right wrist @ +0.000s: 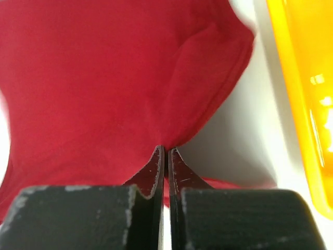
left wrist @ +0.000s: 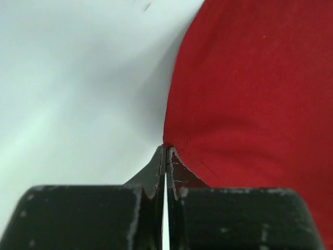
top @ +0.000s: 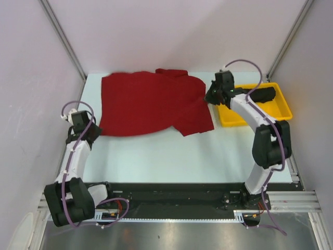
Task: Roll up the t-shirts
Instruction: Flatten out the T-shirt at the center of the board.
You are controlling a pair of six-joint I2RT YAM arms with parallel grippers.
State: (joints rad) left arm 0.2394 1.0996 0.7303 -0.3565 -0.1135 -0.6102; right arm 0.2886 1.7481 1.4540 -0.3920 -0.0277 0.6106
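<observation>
The deep red t-shirt (top: 151, 104) is held spread out over the back of the table, with one sleeve toward the right. My left gripper (top: 97, 132) is at the shirt's near left corner. In the left wrist view the gripper (left wrist: 166, 148) is shut, with the corner of the red cloth (left wrist: 250, 88) pinched at its tips. My right gripper (top: 209, 97) is at the shirt's right edge by the sleeve. In the right wrist view it (right wrist: 167, 148) is shut on a puckered fold of red cloth (right wrist: 104, 78). The black t-shirt (top: 264, 94) lies rolled up in the yellow tray.
The shallow yellow tray (top: 283, 104) stands at the back right, just right of my right gripper; its rim also shows in the right wrist view (right wrist: 302, 78). Enclosure walls and slanted metal posts ring the table. Bare table lies in front of the shirt.
</observation>
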